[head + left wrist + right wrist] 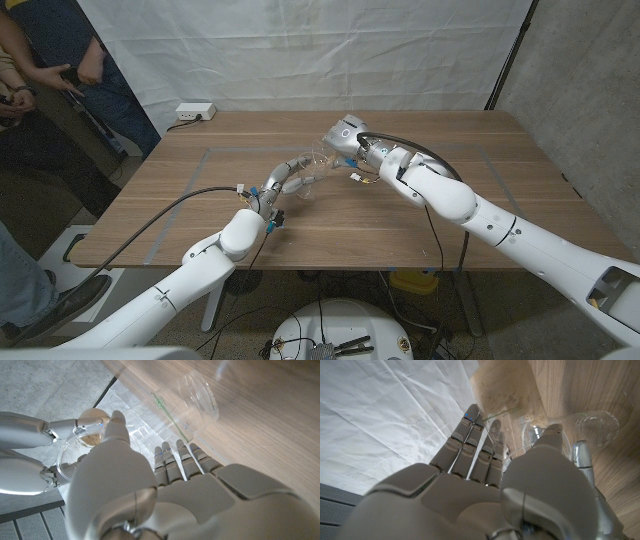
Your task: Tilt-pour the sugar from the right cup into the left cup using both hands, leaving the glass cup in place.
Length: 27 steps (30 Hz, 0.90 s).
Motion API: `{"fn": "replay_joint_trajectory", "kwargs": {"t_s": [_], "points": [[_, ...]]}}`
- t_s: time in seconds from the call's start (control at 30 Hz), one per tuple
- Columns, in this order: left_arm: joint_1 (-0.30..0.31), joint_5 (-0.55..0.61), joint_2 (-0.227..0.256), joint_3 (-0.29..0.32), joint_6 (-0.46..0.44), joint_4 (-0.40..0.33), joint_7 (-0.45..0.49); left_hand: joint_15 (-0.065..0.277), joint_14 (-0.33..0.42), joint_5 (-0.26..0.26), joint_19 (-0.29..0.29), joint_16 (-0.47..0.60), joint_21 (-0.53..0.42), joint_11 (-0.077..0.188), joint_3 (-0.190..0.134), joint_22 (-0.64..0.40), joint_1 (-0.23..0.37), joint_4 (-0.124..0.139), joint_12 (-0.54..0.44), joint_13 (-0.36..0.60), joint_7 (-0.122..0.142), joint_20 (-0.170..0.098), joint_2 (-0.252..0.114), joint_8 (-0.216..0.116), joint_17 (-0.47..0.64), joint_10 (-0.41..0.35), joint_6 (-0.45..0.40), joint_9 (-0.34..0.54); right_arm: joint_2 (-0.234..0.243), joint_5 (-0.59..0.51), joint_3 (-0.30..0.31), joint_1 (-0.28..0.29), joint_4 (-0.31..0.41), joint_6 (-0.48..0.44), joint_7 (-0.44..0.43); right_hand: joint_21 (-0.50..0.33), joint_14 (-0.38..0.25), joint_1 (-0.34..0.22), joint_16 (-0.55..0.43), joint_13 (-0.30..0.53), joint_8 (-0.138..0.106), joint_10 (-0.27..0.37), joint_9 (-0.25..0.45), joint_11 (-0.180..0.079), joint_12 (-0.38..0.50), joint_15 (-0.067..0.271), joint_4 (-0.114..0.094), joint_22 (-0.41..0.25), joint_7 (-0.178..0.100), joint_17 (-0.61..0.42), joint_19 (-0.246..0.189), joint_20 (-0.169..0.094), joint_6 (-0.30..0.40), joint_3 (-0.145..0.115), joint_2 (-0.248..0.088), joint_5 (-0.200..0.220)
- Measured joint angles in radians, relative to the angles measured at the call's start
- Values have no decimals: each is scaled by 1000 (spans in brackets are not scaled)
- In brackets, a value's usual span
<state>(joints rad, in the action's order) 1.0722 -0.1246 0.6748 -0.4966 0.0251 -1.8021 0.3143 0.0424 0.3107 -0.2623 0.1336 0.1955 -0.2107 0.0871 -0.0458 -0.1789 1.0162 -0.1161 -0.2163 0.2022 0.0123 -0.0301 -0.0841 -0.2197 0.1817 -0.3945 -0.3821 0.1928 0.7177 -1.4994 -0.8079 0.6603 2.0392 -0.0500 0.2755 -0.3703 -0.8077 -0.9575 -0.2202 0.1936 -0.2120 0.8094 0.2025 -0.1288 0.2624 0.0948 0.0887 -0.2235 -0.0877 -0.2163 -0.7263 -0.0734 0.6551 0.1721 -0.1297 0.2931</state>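
In the head view my right hand (347, 138) grips a clear cup (324, 157) and holds it tilted, mouth down toward my left. Pale brown sugar (506, 389) lies along the tilted cup's wall in the right wrist view. Just below it a second clear cup (303, 187) is held above the wooden table (420, 215), with my left hand (281, 186) wrapped around its side. The left wrist view has my left hand's fingers (176, 457) against this clear cup (186, 404), and the sugar cup (89, 435) sits in the fingers of my right hand (35, 430).
A white power strip (194, 111) lies at the table's far left corner. People stand beyond the table's left side (50, 80). A white backdrop hangs behind the table. A black cable (190, 200) runs along my left arm.
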Motion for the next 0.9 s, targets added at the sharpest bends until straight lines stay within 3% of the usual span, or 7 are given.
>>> {"fn": "replay_joint_trajectory", "kwargs": {"t_s": [0.37,0.9], "points": [[14,1,3,8,6,-9,7,0,0,4,-2,0,0,0,0,0,0,0,0,0,0,-2,0,4,0,0,0,0,0,-37,-2,-8,4,8,-1,-7,0,-4,0,0,0,0,0,0,-1,0,0,0,0,-5,0,0,0,0,4,3],[25,2,4,14,15,-16,12,0,0,4,-2,0,0,2,0,0,0,0,0,0,4,-2,0,7,0,-2,-4,0,27,-116,-10,-10,16,21,-91,-7,0,-21,0,-1,6,-22,0,-11,-9,0,8,-2,1,-5,3,3,-1,-8,0,7]]}}
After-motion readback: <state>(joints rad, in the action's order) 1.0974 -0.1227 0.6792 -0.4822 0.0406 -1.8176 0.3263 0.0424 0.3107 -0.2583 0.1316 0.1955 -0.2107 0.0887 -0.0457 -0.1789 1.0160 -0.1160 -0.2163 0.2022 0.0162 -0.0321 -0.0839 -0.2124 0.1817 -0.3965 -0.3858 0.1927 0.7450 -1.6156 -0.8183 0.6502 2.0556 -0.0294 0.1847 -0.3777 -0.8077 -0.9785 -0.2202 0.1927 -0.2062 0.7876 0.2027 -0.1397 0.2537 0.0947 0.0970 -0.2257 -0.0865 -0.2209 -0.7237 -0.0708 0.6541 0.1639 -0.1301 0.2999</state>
